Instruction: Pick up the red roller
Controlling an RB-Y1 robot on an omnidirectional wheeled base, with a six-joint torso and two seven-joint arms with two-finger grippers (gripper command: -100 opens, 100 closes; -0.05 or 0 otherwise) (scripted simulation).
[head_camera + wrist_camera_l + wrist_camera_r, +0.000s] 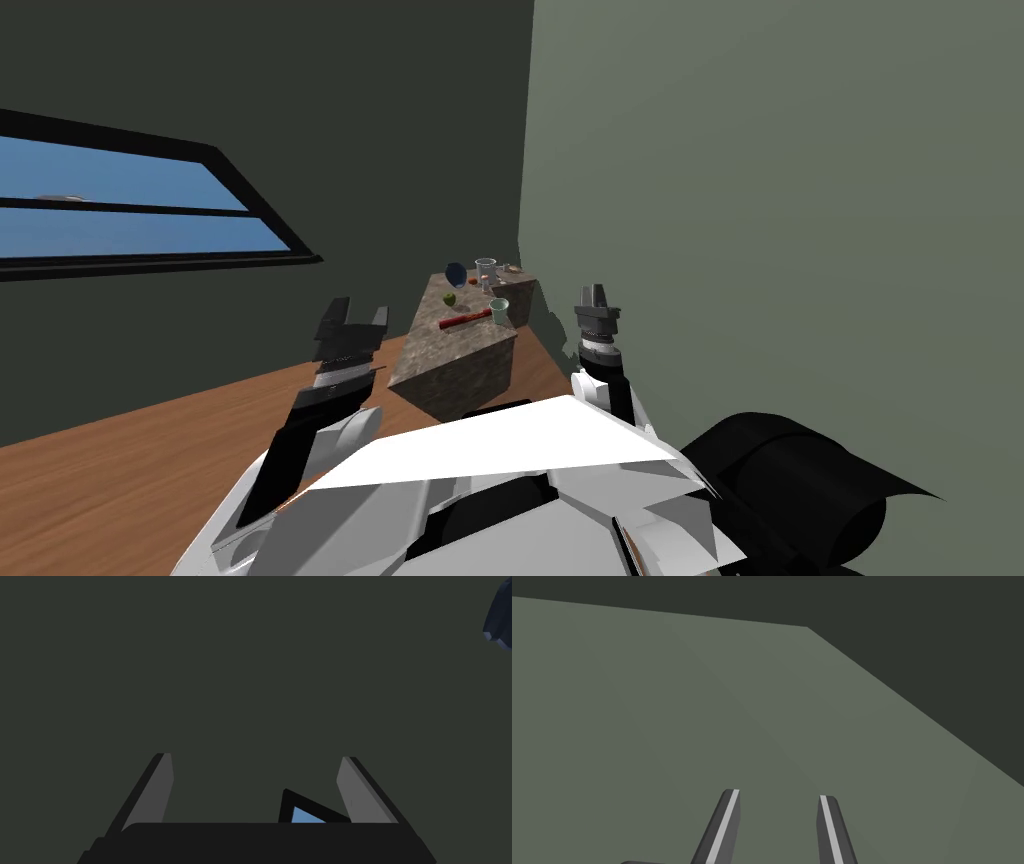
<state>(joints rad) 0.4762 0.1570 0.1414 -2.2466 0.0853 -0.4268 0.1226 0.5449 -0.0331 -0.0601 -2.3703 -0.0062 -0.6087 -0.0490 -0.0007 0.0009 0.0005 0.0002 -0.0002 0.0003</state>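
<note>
our left gripper (256, 757) is released: its two thin, light grey blade fingers (157, 791) stand wide apart with nothing between them. our right gripper (779, 793) is released too, its own fingers (724, 826) parted by a narrower gap and pressing on nothing. seen from the head, both grippers hover in front of us, the left one off the near left corner of the table and the right one off its right side, close to the grey-green wall (780, 200). neither touches the table.

between and beyond them stands the mottled grey-brown, stone-textured block table (455, 375). the slim, rod-shaped red roller (465, 320) lies flat on its top, toward the near end and slightly askew to the edges, well apart from both grippers. just beside the roller's right end stands a small pale green cup (498, 310) (whether the two touch, we cannot tell). a little beyond the roller sits a small round green fruit (450, 299). farther back on the top are a clear glass tumbler (486, 270), upright, and a dark blue round dish (456, 272) to its left, with a tiny red object (472, 281) near them that is too small to name.

the table rests on a brown wooden floor (150, 470), in the corner where the grey-green wall meets a darker wall (300, 100) with a black-framed window (120, 205) showing blue.
</note>
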